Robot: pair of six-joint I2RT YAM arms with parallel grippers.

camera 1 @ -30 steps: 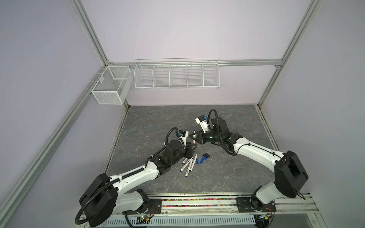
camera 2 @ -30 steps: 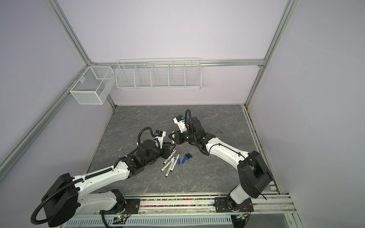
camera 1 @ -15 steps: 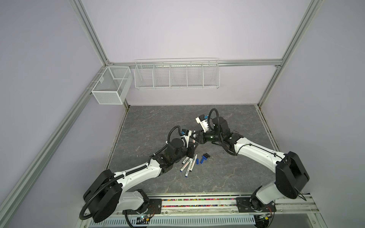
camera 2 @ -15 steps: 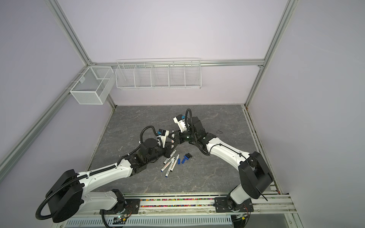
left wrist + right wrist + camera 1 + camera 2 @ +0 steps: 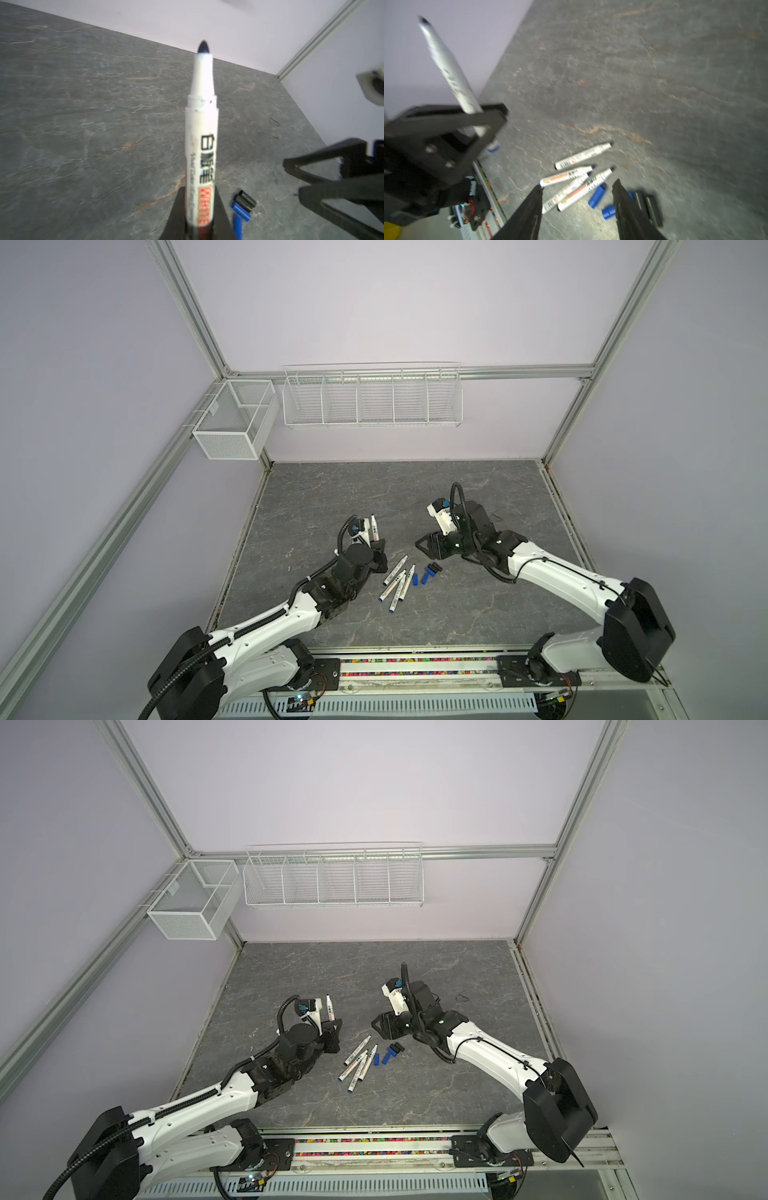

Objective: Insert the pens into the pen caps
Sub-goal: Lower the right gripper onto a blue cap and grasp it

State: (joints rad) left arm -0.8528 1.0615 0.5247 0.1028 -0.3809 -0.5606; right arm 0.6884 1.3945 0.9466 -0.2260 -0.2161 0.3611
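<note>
**White pen raised, cap wanted**

Left gripper (image 5: 200, 200) clamps 1 pen (image 5: 202, 133) low on its barrel, nib up. Right gripper (image 5: 578, 185) hangs wide and empty over the caps (image 5: 597, 196), just beside 4 loose pens (image 5: 397, 580). I'd grab a cap squarely, mouth towards that nib.

**Hidden, cropped and unresolved items**

Left wrist view: the lower end of the held pen (image 5: 201, 133) is covered by the left gripper (image 5: 198, 192) fingers and runs off the frame edge; a blue cap (image 5: 239, 224) is also cropped there, and focus is soft. Right wrist view: motion blur makes the print on the loose pens (image 5: 566, 175) unreadable; the right gripper (image 5: 577, 185) fingers are cropped at the edge, and one finger covers part of the black caps (image 5: 652, 207). In both top views the pen print is too small to read and the caps (image 5: 425, 576) are too small to count.
</note>
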